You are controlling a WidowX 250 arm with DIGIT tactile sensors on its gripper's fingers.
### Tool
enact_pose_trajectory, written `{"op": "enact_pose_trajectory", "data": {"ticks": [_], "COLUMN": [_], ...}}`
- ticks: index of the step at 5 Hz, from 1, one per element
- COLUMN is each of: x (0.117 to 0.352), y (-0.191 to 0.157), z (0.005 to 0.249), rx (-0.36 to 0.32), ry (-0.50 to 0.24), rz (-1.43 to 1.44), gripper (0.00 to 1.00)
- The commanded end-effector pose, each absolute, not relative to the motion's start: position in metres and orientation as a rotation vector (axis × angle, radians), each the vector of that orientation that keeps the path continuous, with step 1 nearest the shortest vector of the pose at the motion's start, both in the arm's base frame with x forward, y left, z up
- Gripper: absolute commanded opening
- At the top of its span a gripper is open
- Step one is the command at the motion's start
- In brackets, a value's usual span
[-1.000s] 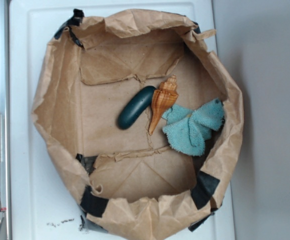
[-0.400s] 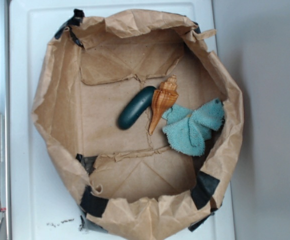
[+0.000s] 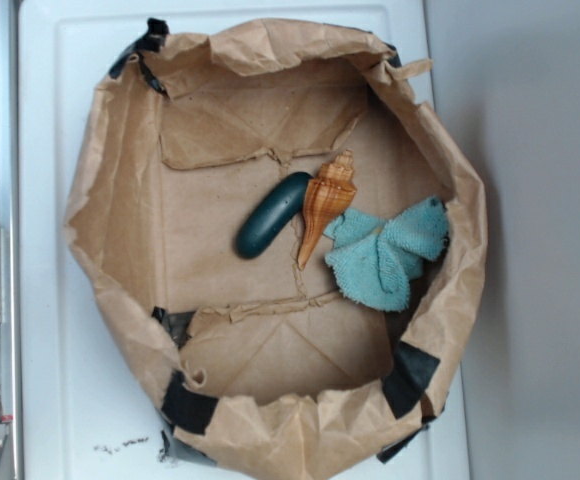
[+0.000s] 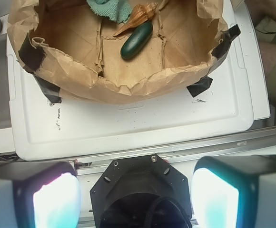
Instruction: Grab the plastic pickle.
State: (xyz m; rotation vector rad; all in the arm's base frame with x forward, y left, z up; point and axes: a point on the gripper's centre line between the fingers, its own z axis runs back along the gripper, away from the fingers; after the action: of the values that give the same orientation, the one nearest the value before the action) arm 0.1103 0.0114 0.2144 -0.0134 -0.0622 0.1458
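Smooth dark teal-green plastic pickle (image 3: 272, 214) lies untouched on the crumpled brown paper bin's (image 3: 100, 210) floor.
Exterior: pickle touches the ribbed orange seashell (image 3: 324, 203); the arm is cut off at left. Wrist: gripper (image 4: 135, 197) spread wide outside the near wall, its fingertips out of frame, pickle (image 4: 137, 40) uncovered.

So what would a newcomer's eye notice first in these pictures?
The crumpled brown paper bag, opened into a bowl on the white tray. On its floor the dark green pickle lies beside the orange shell, with the teal cloth to the right. The gripper is open, outside the bag.
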Motion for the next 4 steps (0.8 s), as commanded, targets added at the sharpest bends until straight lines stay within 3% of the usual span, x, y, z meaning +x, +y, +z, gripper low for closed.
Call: {"op": "enact_pose_trajectory", "data": {"ticks": [1, 3, 4], "x": [0.162, 0.256, 0.293], "y": [-0.011, -0.037, -0.021], "z": [0.212, 0.187, 0.169], "rx": [0.004, 0.009, -0.022], "ry": [-0.072, -0.156, -0.162], "rz": [0.234, 0.227, 0.154], "gripper": [1.0, 1.0, 1.0]}}
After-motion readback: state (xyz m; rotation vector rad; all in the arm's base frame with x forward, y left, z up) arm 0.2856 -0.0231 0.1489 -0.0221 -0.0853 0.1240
